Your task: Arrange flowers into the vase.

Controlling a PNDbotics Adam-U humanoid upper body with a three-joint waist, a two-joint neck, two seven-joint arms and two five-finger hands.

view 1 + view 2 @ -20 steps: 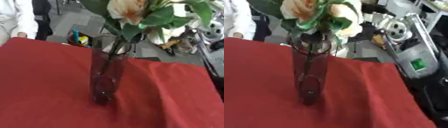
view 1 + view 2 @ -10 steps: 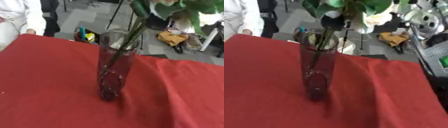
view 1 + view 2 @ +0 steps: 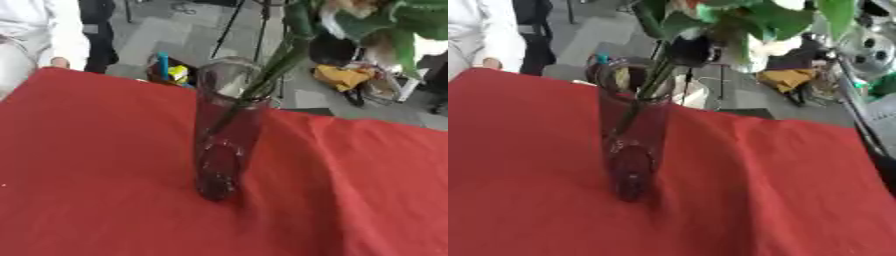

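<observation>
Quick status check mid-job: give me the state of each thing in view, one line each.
vase: clear glass, upright on the red cloth, holding stems.
flower stems: green, inside the vase, leaning right out of its mouth.
blooms and leaves: above the vase rim, partly cut off at the top edge.
red tablecloth: spread over the table, creased to the right of the vase.
Robot hands: right partly in view at the top, left not in view.
</observation>
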